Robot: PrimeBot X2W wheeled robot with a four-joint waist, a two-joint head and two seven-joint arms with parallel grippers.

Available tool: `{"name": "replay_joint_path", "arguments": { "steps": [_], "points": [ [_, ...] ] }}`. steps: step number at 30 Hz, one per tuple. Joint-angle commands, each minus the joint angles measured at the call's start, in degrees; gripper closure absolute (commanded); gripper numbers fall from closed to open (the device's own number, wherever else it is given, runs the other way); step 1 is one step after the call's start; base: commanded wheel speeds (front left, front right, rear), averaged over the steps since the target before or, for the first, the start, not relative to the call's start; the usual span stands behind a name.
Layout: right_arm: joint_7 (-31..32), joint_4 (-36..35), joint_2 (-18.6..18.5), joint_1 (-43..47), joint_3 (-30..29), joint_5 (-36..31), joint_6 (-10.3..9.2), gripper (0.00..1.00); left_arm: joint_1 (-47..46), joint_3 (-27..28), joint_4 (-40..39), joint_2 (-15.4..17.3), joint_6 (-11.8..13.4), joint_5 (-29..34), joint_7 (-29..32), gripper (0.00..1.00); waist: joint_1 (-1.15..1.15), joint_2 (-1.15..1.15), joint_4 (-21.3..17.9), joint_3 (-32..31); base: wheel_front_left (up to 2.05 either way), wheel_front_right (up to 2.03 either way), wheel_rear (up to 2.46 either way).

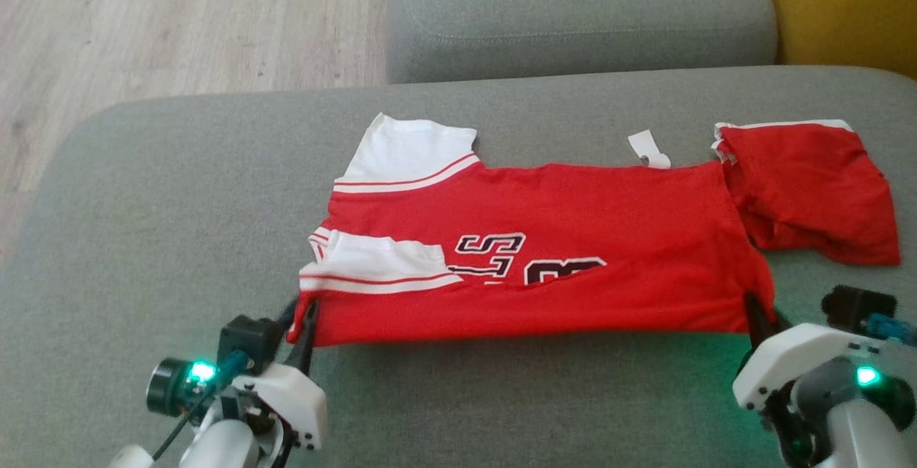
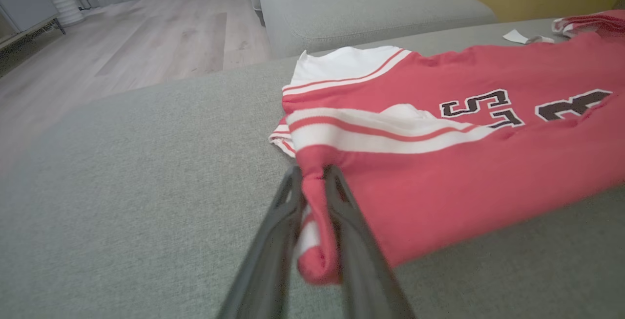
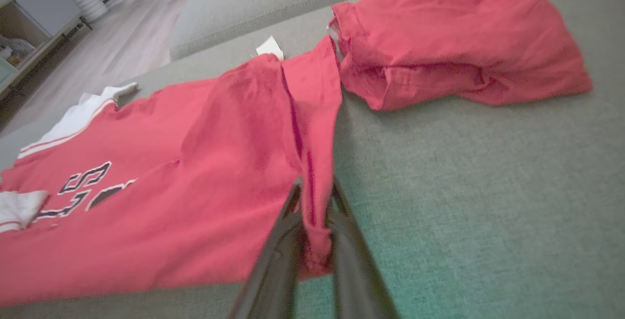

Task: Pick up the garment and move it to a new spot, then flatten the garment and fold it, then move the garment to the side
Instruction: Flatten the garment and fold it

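Note:
The garment (image 1: 544, 267) is a red jersey with white striped sleeves and dark lettering, spread sideways on the grey sofa cushion (image 1: 179, 224). A separate folded red garment (image 1: 809, 196) lies at the far right. My left gripper (image 1: 301, 310) is shut on the near left corner; in the left wrist view a fold of the garment (image 2: 464, 177) sits pinched between the fingers of that gripper (image 2: 313, 172). At the near right corner, my right gripper (image 1: 756, 310) is also shut on the fabric, and the right wrist view has a red edge (image 3: 312, 162) squeezed in that gripper (image 3: 315, 187).
A white label (image 1: 648, 149) sticks out at the jersey's far edge. Behind stands a second grey cushion (image 1: 573, 9). Wooden floor (image 1: 179, 24) lies beyond the cushion's left edge, a yellow wall (image 1: 845, 2) at the top right. Bare cushion surrounds the two garments.

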Motion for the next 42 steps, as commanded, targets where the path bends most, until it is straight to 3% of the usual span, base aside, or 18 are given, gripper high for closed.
{"name": "replay_joint_path", "arguments": {
  "steps": [1,6,11,17,20,23,29,36,42],
  "points": [
    [-1.0,-4.4,-0.5,-1.2,1.6,0.8,-0.04,0.0,-2.4,2.4,-2.4,1.5,1.0,-0.4,-1.0,0.0,0.0,0.0,-0.1,0.4,0.0,0.0,0.0],
    [-7.6,-11.4,-0.5,0.0,3.4,3.4,-0.04,0.0,-3.6,3.9,-4.5,0.7,2.4,-1.1,-6.0,0.0,0.0,0.0,-0.5,1.7,0.0,0.0,0.0],
    [-14.5,-14.1,-0.5,-0.1,5.0,7.4,-0.04,0.0,-5.3,5.0,-6.5,0.0,3.0,-1.6,-10.8,0.0,0.0,0.0,-1.0,3.2,0.0,0.0,0.0],
    [-21.5,-15.7,-0.5,-2.2,8.7,7.1,-0.04,0.0,-9.0,7.4,-11.6,-0.3,2.1,-2.0,-13.4,0.0,0.0,0.0,-2.7,6.6,0.0,0.0,0.0],
    [-23.1,-15.8,-0.5,-4.0,9.3,6.9,-0.04,0.0,-12.9,7.6,-12.2,0.9,0.4,-2.0,-13.5,0.0,0.0,0.0,-3.4,9.5,0.0,0.0,0.0],
    [-24.4,-16.1,-0.5,-6.1,9.5,6.9,-0.04,0.0,-19.5,7.1,-10.9,3.5,-2.2,-1.4,-10.5,0.0,0.0,0.0,-4.5,13.1,0.0,0.0,0.0],
    [-26.5,-16.2,-0.5,-9.8,10.0,8.5,-0.04,0.0,-33.4,2.5,-2.6,9.9,-6.2,-1.3,1.1,0.0,0.0,0.0,-7.1,18.8,0.0,0.0,0.0],
    [-27.6,-16.0,-0.5,-12.6,11.7,9.5,-0.04,0.0,-44.2,-9.0,6.5,16.7,-6.6,-8.0,10.1,0.0,0.0,0.0,-10.9,23.5,0.0,0.0,0.0],
    [-28.2,-16.6,-0.5,-13.9,14.3,13.6,-0.04,0.0,-49.3,-16.5,10.7,21.4,-6.7,-16.4,12.8,0.0,0.0,0.0,-13.7,26.0,0.0,0.0,0.0]
  ]
}}
